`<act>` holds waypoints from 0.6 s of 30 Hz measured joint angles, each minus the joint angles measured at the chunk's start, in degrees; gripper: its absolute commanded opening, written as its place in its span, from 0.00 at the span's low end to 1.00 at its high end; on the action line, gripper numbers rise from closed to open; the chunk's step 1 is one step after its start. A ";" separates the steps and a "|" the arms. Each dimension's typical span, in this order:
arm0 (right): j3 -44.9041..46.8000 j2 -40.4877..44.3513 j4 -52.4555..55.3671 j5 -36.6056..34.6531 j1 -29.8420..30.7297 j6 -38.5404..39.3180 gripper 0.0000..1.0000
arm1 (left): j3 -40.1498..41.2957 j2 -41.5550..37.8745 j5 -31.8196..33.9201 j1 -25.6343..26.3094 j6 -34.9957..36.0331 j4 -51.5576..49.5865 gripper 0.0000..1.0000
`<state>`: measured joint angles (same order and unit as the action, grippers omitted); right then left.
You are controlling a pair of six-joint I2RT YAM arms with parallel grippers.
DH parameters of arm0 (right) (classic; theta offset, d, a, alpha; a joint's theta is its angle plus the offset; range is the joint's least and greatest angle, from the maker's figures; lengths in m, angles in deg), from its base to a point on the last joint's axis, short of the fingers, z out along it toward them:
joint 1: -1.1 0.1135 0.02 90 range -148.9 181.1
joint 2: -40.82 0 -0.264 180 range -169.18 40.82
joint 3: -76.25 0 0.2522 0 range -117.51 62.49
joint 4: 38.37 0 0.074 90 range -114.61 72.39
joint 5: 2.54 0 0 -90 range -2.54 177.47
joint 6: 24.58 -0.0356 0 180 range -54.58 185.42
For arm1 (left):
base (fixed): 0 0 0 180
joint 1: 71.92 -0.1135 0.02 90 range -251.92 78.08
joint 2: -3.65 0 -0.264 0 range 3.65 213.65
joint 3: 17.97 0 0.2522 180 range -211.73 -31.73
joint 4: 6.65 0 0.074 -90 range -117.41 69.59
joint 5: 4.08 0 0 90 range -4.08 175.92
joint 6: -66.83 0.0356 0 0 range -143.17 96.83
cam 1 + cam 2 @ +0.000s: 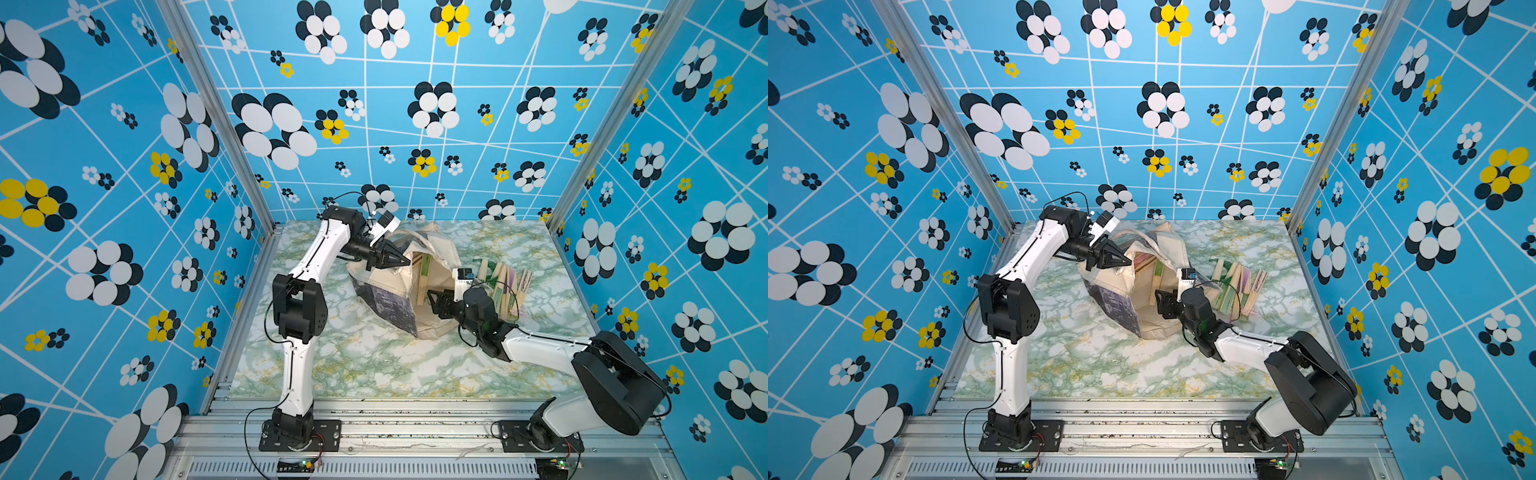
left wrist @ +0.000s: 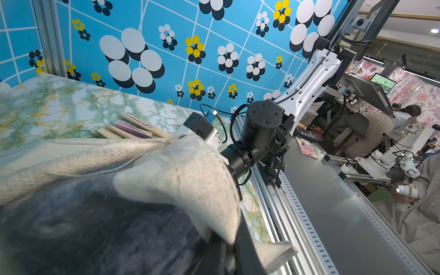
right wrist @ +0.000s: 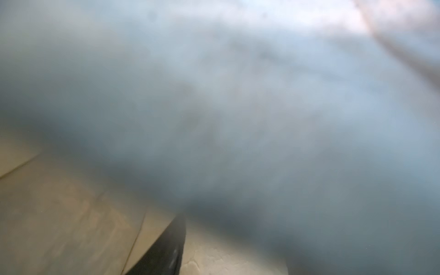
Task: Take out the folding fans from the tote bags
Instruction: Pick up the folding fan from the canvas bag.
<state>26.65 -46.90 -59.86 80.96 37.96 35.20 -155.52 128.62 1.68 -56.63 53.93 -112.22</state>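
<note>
left gripper holds the tote bag open, right gripper at its mouth
left gripper is clamped on the cream rim. fans stand just past the right gripper's tips; its jaws are apart. more fans lie behind its wrist on the table.

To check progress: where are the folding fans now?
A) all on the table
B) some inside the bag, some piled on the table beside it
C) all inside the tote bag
B: fans show inside the open tote bag, and a pile lies on the table beside it.
</note>
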 measured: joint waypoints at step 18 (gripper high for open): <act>6.84 -13.22 -26.99 -11.67 8.22 2.58 0.65 | -0.15 0.00 0.02 0.11 -2.14 0.00 0.00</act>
<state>33.49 -60.13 -86.85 69.29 46.18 37.78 -155.67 128.62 1.70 -56.52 51.79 -112.22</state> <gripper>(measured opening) 0.646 0.077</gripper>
